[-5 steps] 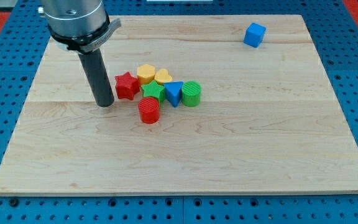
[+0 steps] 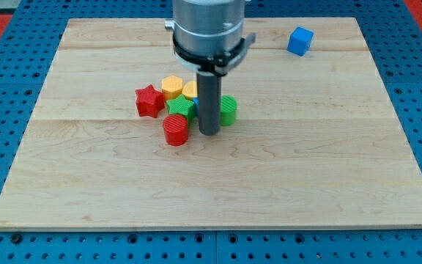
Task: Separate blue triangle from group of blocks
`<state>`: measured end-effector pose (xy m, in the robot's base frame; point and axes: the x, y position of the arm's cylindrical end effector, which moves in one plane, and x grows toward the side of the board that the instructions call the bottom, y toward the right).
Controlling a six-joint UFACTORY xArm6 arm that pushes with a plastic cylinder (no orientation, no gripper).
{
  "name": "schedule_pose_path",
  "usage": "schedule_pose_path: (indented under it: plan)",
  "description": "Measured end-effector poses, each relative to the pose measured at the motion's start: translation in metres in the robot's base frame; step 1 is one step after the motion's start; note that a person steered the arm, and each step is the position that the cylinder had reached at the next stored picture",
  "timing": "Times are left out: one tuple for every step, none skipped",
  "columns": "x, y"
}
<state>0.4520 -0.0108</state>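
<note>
Camera view shows my tip [image 2: 209, 133] resting on the wooden board [image 2: 328, 169] at the near edge of the cluster, with the rod standing straight up in front of the blocks; there is no gripper here, so nothing is grasped and the rod can only push. Just left of the tip sits the red cylinder [image 2: 175, 130], and just right of the rod the green cylinder [image 2: 228, 109] peeks out. The blue triangle [image 2: 196, 103], the block to be separated, lies almost wholly behind the rod, between the green star-like block [image 2: 179, 108] and the green cylinder; only a thin blue sliver shows at the rod's left edge, so whether the tip touches it I cannot tell. Farther back are the yellow hexagon [image 2: 171, 86] and a yellow block [image 2: 190, 90], half covered, whose shape is hard to read, and at the cluster's left stands the red star [image 2: 149, 100]. Well apart, near the far right corner, is a blue cube [image 2: 300, 40]. The triangle looks like a small, light, rigid plastic piece that should slide easily on smooth wood; pressed off-centre it would likely spin, so a flat face is the better place to push. Its neighbours sit close and may drag along.
</note>
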Motion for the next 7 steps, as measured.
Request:
schedule_pose_path:
  plan:
    - [-0.022, -0.029]
    - [-0.021, -0.037]
    - [-0.021, -0.029]
    - [-0.036, -0.012]
    - [-0.064, 0.007]
    - [-0.074, 0.0]
    - [-0.085, -0.004]
